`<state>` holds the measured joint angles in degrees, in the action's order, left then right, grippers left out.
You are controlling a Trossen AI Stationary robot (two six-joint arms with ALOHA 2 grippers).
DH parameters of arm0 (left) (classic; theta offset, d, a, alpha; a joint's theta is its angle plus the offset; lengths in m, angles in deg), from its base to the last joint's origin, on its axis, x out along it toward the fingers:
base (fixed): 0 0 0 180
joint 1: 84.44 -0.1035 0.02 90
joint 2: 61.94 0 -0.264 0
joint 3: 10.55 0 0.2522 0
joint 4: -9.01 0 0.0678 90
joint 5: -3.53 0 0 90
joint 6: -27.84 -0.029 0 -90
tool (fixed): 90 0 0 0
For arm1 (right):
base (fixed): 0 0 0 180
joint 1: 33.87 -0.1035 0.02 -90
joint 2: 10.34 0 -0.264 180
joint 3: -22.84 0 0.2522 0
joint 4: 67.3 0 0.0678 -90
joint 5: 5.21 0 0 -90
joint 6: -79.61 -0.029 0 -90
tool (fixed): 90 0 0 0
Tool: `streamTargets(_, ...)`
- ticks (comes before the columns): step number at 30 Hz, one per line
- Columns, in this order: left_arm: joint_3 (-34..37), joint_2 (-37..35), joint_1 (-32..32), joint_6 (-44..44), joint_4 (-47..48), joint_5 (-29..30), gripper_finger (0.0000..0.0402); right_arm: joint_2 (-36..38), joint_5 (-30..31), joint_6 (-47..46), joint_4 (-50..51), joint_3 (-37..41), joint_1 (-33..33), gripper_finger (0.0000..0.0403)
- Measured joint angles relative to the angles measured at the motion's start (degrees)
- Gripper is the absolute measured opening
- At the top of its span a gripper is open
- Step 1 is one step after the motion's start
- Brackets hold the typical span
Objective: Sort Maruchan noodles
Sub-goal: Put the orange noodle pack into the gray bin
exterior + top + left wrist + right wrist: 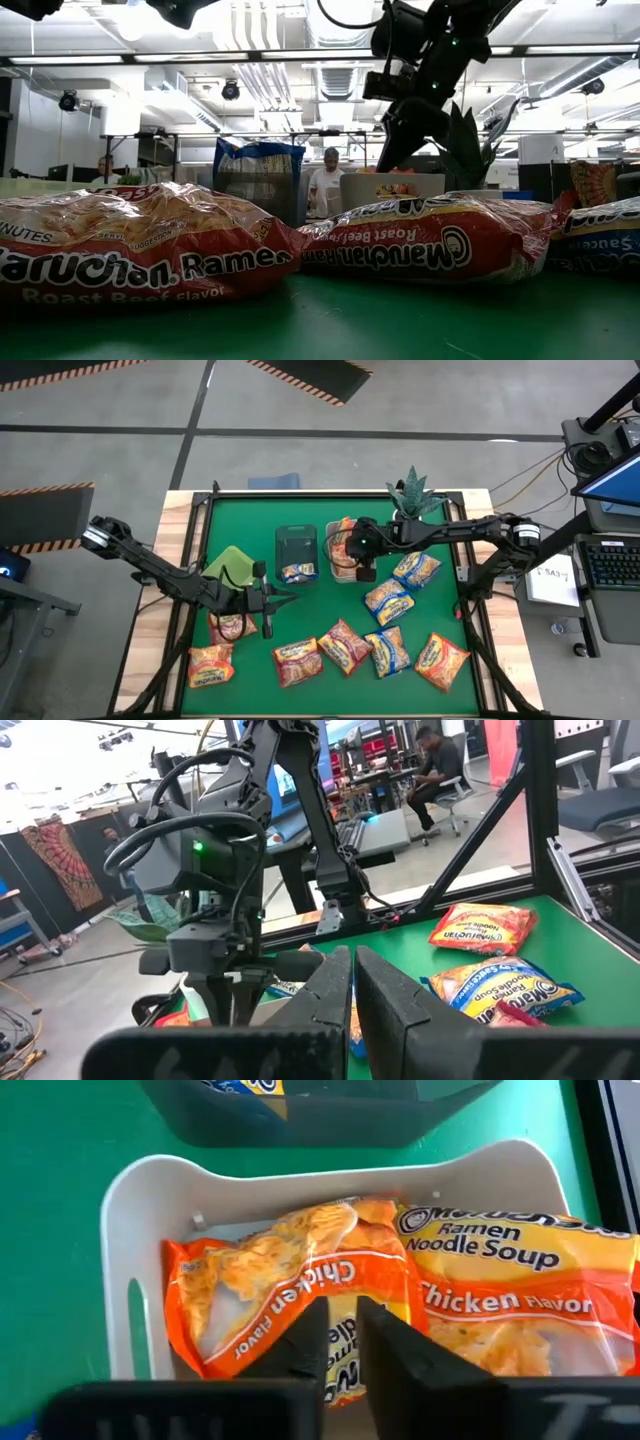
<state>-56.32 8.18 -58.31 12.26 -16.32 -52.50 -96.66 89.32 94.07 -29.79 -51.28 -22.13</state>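
Evidently the Maruchan noodles (343, 647) were only partly sorted when I looked. From above I counted a loose row of packets along the near edge of the green tabletop (470, 530): an orange one near the left corner, a red one just behind it, then more packets running toward the right corner, where an orange one lay. Two blue-and-yellow packets sat farther back on the right side. In the middle of the mat, a blue-and-yellow packet (298, 571) lay in the dark bin (296, 541), and just beside it the white bin (150, 1190) held two orange Chicken flavour packets (290, 1295), one overlapping the other.

My right gripper (362, 567) hung directly above that white bin. Through its wrist camera I saw the two dark fingers (420, 1370) nearly together, only a slim gap between them, with nothing pinched; the orange packets lay below in the bin.

My left gripper (268, 603) waited over the left half of the mat, beside the green bin (228, 565) and just behind the red packets. Its fingers (330, 995) were pressed together and empty.

The low camera showed two red Roast Beef packets (430, 245) close up on the green surface. A potted plant (415, 492) stood at the far edge. A person (325, 185) was visible in the room beyond the table.
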Motion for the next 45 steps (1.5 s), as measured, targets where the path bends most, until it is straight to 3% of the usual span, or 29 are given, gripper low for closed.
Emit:
streamTargets(10, 0.0, 0.0, 0.0, 0.0, -0.1, 0.0, 0.0000, -0.6, 6.8, 2.7, -0.4, 0.0, 0.7, 0.0229)
streamTargets(17, 0.0, 0.0, 0.0, 0.0, -0.1, 0.0, 0.0000, -5.8, 4.4, 3.2, -0.8, 0.1, 2.7, 0.0260)
streamTargets(24, 0.0, 0.0, 0.0, -0.1, -0.1, 0.0, 0.0000, -8.2, 2.3, 4.7, -1.1, -0.6, 3.6, 0.0206)
streamTargets(33, 0.0, 0.0, -0.1, -0.2, -0.7, 0.0, 0.0000, -6.5, -0.3, 6.4, -0.1, -1.3, 3.5, 0.0024)
streamTargets(45, 0.0, 0.0, -0.5, -0.4, -2.0, -0.1, 0.0000, -1.7, 2.2, 6.9, 0.2, -1.3, -1.3, 0.0008)
